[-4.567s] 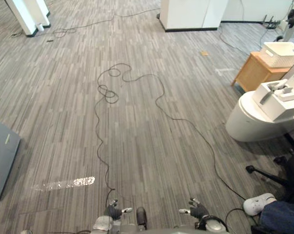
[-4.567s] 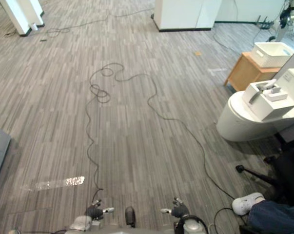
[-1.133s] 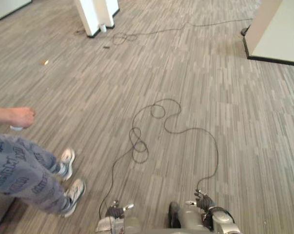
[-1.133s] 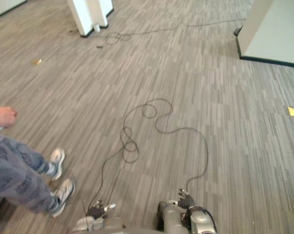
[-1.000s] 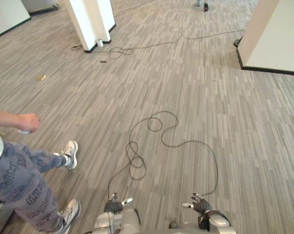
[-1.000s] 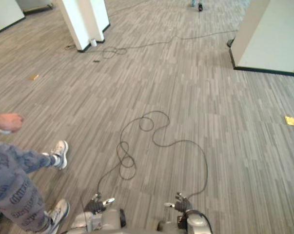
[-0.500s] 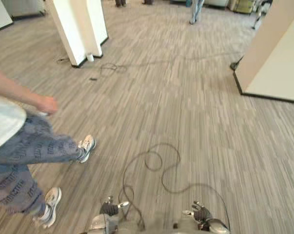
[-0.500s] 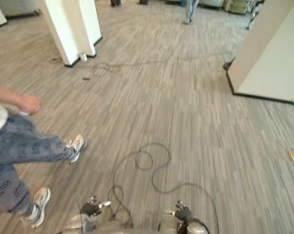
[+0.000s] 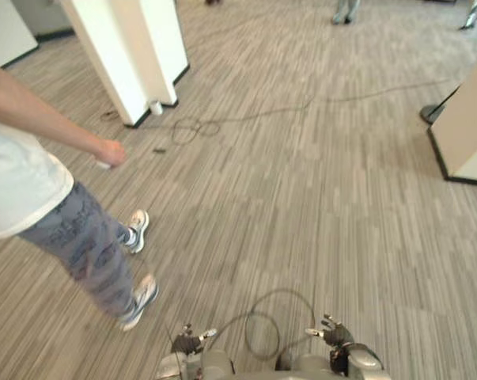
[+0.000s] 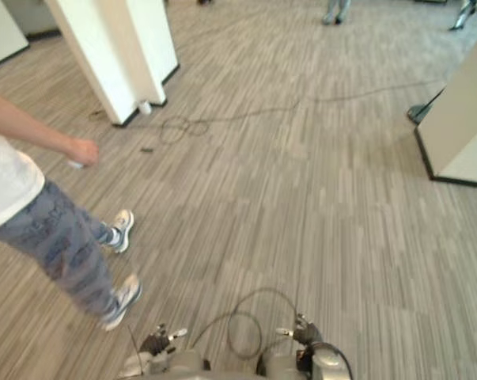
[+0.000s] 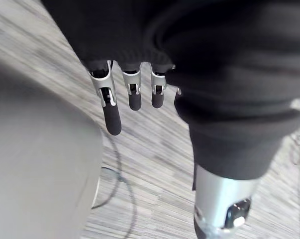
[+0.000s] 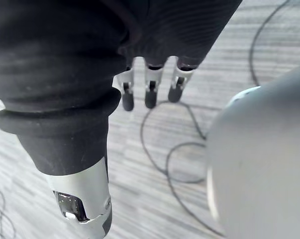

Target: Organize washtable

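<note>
Biggest thing here is the floor (image 9: 317,198), grey-brown carpet in thin striped planks running everywhere. Next is a chunky white square pillar (image 9: 131,47) with a dark base strip at the upper left, and a smooth beige panel (image 9: 469,119) with a black skirting at the right edge. A person (image 9: 32,182) in a white tee and patterned grey-blue pants stands on the left in white sneakers (image 9: 141,297), arm stretched out, their fist (image 9: 110,151) closed on something small and white that I can't make out. A thin dark cord (image 9: 246,119) snakes from the pillar across the floor with a couple of loops in it. There's a little white cylinder (image 9: 154,107) at the pillar's foot, can't tell if it's a cup or what's in it. Left hand (image 9: 187,343) and right hand (image 9: 337,332) hang low over the carpet, fingers loose and spread, holding nothing. Where the washtable is, I can't tell.
</note>
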Controlling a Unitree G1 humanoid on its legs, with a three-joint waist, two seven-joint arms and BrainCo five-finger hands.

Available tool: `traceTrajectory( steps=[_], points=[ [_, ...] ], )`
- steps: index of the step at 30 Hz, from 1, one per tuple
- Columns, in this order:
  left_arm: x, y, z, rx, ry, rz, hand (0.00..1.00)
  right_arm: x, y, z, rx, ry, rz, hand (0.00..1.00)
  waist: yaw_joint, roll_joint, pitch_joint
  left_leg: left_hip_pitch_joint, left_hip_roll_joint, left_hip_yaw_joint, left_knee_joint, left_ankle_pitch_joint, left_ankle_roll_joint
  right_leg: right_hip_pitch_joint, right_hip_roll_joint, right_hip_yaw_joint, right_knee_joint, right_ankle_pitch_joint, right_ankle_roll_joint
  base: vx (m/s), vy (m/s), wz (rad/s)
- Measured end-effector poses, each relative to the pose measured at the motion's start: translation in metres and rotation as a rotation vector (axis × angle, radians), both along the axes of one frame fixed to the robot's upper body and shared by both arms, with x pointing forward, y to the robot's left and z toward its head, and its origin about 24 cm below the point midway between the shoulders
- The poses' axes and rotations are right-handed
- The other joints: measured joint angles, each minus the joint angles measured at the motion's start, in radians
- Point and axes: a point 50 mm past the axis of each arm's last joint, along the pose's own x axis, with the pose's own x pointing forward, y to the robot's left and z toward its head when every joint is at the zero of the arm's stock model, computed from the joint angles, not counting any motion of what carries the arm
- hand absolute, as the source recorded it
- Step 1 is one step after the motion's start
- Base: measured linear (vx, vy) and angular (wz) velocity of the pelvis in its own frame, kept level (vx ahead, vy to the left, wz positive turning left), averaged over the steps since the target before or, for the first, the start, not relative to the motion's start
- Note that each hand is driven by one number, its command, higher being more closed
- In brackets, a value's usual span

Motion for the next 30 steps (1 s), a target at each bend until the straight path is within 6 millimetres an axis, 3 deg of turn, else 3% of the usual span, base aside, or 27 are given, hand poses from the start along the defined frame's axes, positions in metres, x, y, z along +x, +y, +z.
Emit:
traceTrajectory(
  steps=[2, 3, 4, 5, 6, 7, 9, 10, 11, 12, 13, 14, 15, 16, 18, 20, 21, 22, 23, 24, 25, 26, 27, 28, 29, 30],
  points=[
    [0.006, 0.006, 0.005, 0.02, -0.038, 0.001, 0.0, 0.006, 0.009, 0.001, 0.021, -0.016, 0.009, 0.0, 0.013, -0.018, 0.001, -0.122, -0.017, 0.026, -0.123, -0.041, -0.001, 0.089, -0.028, 0.048, -0.065, -0.027, 0.012, 0.82, 0.097, -0.78],
    [0.011, 0.006, 0.007, 0.016, -0.063, 0.007, 0.0, 0.005, 0.011, 0.0, 0.027, -0.002, 0.006, 0.0, 0.029, -0.023, 0.004, -0.177, -0.05, 0.016, -0.31, -0.052, 0.004, 0.133, -0.059, 0.072, -0.093, -0.046, 0.028, 0.67, 0.203, -0.76],
    [0.014, 0.003, 0.008, 0.013, -0.078, -0.004, 0.0, 0.002, 0.01, -0.003, 0.027, 0.017, 0.001, 0.0, 0.043, -0.024, 0.004, -0.191, -0.09, -0.014, -0.583, -0.026, -0.025, 0.169, -0.092, 0.09, -0.106, -0.072, 0.059, 0.65, 0.237, -0.8],
    [0.014, 0.001, 0.008, 0.012, -0.08, -0.015, 0.0, 0.0, 0.007, -0.003, 0.022, 0.025, -0.002, 0.0, 0.051, -0.014, 0.001, -0.188, -0.103, -0.036, -0.739, 0.001, -0.063, 0.189, -0.1, 0.105, -0.119, -0.084, 0.068, 0.68, 0.322, -0.78],
    [0.012, -0.002, 0.007, 0.001, -0.077, -0.024, 0.0, -0.003, 0.002, -0.005, 0.006, 0.04, -0.001, 0.0, 0.057, 0.016, -0.002, -0.192, -0.085, -0.07, -0.863, 0.134, -0.078, 0.234, -0.089, 0.14, -0.151, -0.112, 0.065, 0.57, 0.299, -0.62],
    [0.012, -0.003, 0.007, -0.003, -0.078, -0.019, 0.0, -0.005, 0.003, -0.006, 0.009, 0.05, -0.002, 0.0, 0.06, 0.021, -0.007, -0.192, -0.094, -0.064, -0.835, 0.188, -0.041, 0.254, -0.1, 0.157, -0.158, -0.119, 0.068, 0.69, 0.393, -0.4],
    [0.016, 0.004, 0.008, 0.02, -0.081, -0.034, 0.0, -0.009, 0.011, -0.007, 0.031, 0.056, 0.002, 0.0, 0.043, -0.039, -0.025, -0.211, -0.156, -0.034, -0.757, 0.108, 0.052, 0.193, -0.168, 0.166, -0.006, -0.118, 0.069, 0.66, 0.342, -0.03],
    [0.016, 0.005, 0.009, 0.022, -0.083, -0.036, 0.0, -0.01, 0.011, -0.008, 0.03, 0.059, 0.0, 0.0, 0.045, -0.049, -0.027, -0.207, -0.167, -0.024, -0.735, 0.076, 0.063, 0.177, -0.182, 0.173, 0.057, -0.111, 0.083, 0.66, 0.298, 0.02],
    [0.017, 0.005, 0.009, 0.023, -0.083, -0.04, 0.0, -0.014, 0.011, -0.008, 0.029, 0.064, -0.003, 0.0, 0.046, -0.07, -0.027, -0.178, -0.198, -0.015, -0.706, 0.018, 0.086, 0.115, -0.206, 0.196, 0.237, -0.082, 0.145, 0.63, 0.297, 0.02],
    [0.018, 0.007, 0.008, 0.031, -0.075, -0.051, 0.0, -0.014, 0.012, -0.009, 0.033, 0.062, -0.003, 0.0, 0.042, -0.093, -0.022, -0.135, -0.226, -0.008, -0.704, -0.021, 0.096, 0.054, -0.219, 0.226, 0.429, -0.007, 0.238, 0.72, 0.316, 0.09],
    [0.016, 0.013, 0.006, 0.047, -0.047, -0.067, 0.0, -0.013, 0.014, -0.008, 0.034, 0.053, 0.003, 0.0, 0.029, -0.11, -0.016, -0.063, -0.251, -0.009, -0.706, -0.066, 0.105, -0.037, -0.213, 0.25, 0.7, 0.075, 0.296, 0.57, 0.23, 0.17],
    [0.013, 0.015, 0.004, 0.052, -0.023, -0.072, 0.0, -0.012, 0.013, -0.008, 0.027, 0.044, 0.014, 0.0, 0.013, -0.107, -0.013, -0.004, -0.26, -0.014, -0.713, -0.09, 0.111, -0.091, -0.213, 0.229, 0.843, 0.061, 0.277, 0.58, 0.171, 0.14],
    [0.008, 0.013, 0.001, 0.05, 0.006, -0.087, 0.0, -0.011, 0.01, -0.006, 0.012, 0.032, 0.025, 0.0, 0.002, -0.105, -0.01, 0.102, -0.261, -0.014, -0.751, -0.119, 0.121, -0.151, -0.214, 0.166, 0.947, 0.015, 0.206, 0.58, 0.16, 0.0],
    [0.007, 0.011, 0.001, 0.051, 0.015, -0.101, 0.0, -0.01, 0.008, -0.006, 0.007, 0.026, 0.027, 0.0, -0.001, -0.093, -0.007, 0.153, -0.261, -0.013, -0.783, -0.126, 0.123, -0.186, -0.211, 0.139, 0.959, -0.009, 0.169, 0.59, 0.151, -0.16],
    [0.008, 0.007, 0.0, 0.049, 0.02, -0.126, 0.0, -0.01, 0.004, -0.002, -0.006, -0.007, 0.022, 0.0, -0.01, -0.089, -0.005, 0.296, -0.257, -0.017, -0.891, -0.16, 0.133, -0.337, -0.181, 0.049, 0.9, -0.084, 0.126, 0.66, 0.087, -0.14],
    [0.007, 0.005, -0.001, 0.043, 0.03, -0.131, 0.0, -0.006, 0.001, 0.001, 0.0, -0.039, -0.007, 0.0, -0.029, -0.089, -0.002, 0.375, -0.243, -0.024, -0.938, -0.178, 0.125, -0.421, -0.17, -0.067, 0.686, -0.104, 0.106, 0.56, 0.014, 0.2],
    [0.008, 0.003, -0.001, 0.04, 0.03, -0.137, 0.0, -0.004, 0.002, 0.002, 0.008, -0.047, -0.008, 0.0, -0.038, -0.089, -0.002, 0.43, -0.239, -0.036, -0.976, -0.192, 0.111, -0.453, -0.168, -0.136, 0.494, -0.082, 0.1, 0.67, -0.026, 0.37],
    [0.008, -0.001, -0.001, 0.035, 0.029, -0.15, 0.0, -0.002, 0.002, 0.002, 0.017, -0.053, -0.006, 0.0, -0.04, -0.086, -0.003, 0.48, -0.232, -0.043, -1.016, -0.202, 0.095, -0.478, -0.157, -0.18, 0.301, -0.018, 0.092, 0.83, -0.046, 0.41],
    [0.008, -0.002, -0.002, 0.031, 0.03, -0.153, 0.0, 0.0, 0.002, 0.003, 0.017, -0.057, -0.004, 0.0, -0.044, -0.081, -0.004, 0.505, -0.224, -0.047, -1.035, -0.207, 0.084, -0.476, -0.144, -0.203, 0.208, 0.018, 0.092, 0.77, -0.086, 0.52],
    [0.006, -0.005, -0.003, 0.025, 0.035, -0.152, 0.0, 0.003, 0.002, 0.003, 0.017, -0.059, 0.002, 0.0, -0.054, -0.074, -0.002, 0.548, -0.21, -0.075, -1.051, -0.219, 0.056, -0.476, -0.117, -0.224, 0.106, 0.116, 0.056, 0.65, -0.088, 0.47],
    [0.004, -0.007, -0.003, 0.019, 0.041, -0.151, 0.0, 0.003, 0.002, 0.004, 0.013, -0.059, 0.004, 0.0, -0.062, -0.063, -0.005, 0.56, -0.19, -0.091, -1.042, -0.227, 0.041, -0.468, -0.099, -0.219, 0.112, 0.184, 0.005, 0.83, -0.13, 0.5],
    [0.002, -0.009, -0.005, 0.011, 0.049, -0.145, 0.0, 0.006, -0.001, 0.005, 0.005, -0.066, 0.008, 0.0, -0.061, -0.025, -0.011, 0.561, -0.14, -0.115, -0.984, -0.239, 0.007, -0.464, -0.077, -0.226, 0.163, 0.224, -0.051, 0.84, -0.134, 0.32],
    [0.001, -0.014, -0.005, -0.01, 0.05, -0.128, 0.0, 0.01, -0.004, 0.006, -0.005, -0.072, 0.003, 0.0, -0.056, -0.017, -0.008, 0.543, -0.123, -0.127, -0.877, -0.193, -0.063, -0.461, -0.088, -0.244, 0.27, 0.148, -0.052, 0.83, -0.136, 0.25],
    [0.006, -0.018, -0.004, -0.019, 0.036, -0.131, 0.0, 0.01, -0.008, 0.007, -0.013, -0.075, 0.002, 0.0, -0.061, -0.005, 0.003, 0.522, -0.126, -0.129, -0.8, -0.141, -0.065, -0.463, -0.108, -0.258, 0.34, 0.109, -0.063, 0.79, -0.206, 0.01],
    [0.007, -0.016, -0.003, -0.014, 0.028, -0.11, 0.0, 0.015, -0.005, 0.011, -0.017, -0.101, 0.027, 0.0, -0.062, -0.005, 0.008, 0.458, -0.126, -0.122, -0.57, 0.0, -0.066, -0.437, -0.08, -0.295, 0.398, 0.049, -0.034, 0.73, -0.331, -0.39],
    [-0.001, -0.013, -0.005, -0.013, 0.042, -0.083, 0.0, 0.016, -0.003, 0.013, -0.029, -0.114, 0.059, 0.0, -0.053, 0.021, 0.008, 0.325, -0.08, -0.109, -0.272, 0.165, -0.106, -0.327, -0.017, -0.292, 0.271, -0.021, -0.086, 0.72, -0.329, -0.77]
  ],
)
